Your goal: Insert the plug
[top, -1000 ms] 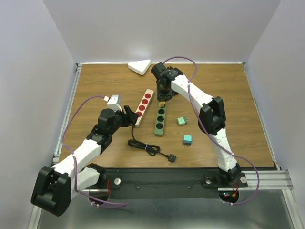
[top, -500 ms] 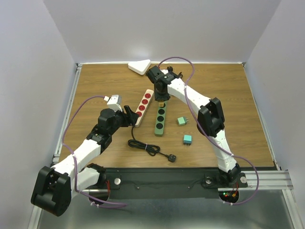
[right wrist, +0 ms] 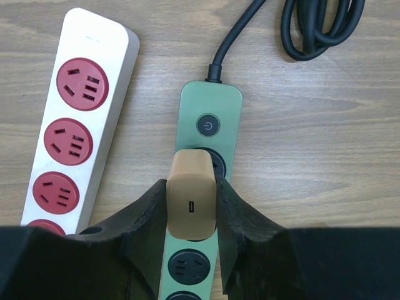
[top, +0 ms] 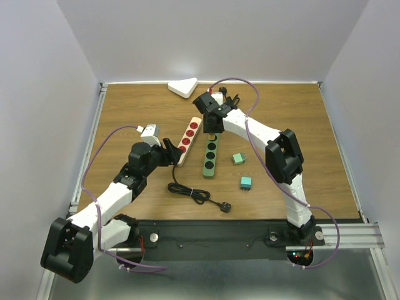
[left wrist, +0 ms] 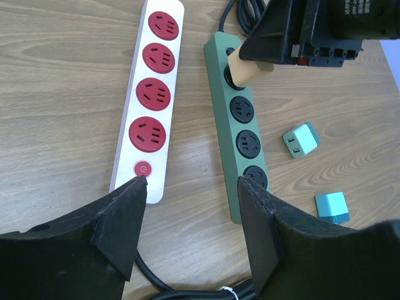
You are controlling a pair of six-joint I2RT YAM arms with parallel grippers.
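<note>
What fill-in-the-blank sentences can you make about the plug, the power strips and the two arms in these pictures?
1. The right arm's jaws hold a tan plug at the first socket of the ____ power strip.
2. In the left wrist view, the white strip shows ____ red sockets.
3. The left arm's jaws stand ____, with nothing between them.

Missing words: green; four; open.

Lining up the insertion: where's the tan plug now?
The tan plug is centre frame in the right wrist view, held in the right claw over the green power strip, at the socket nearest its power button, white strip alongside.
</note>
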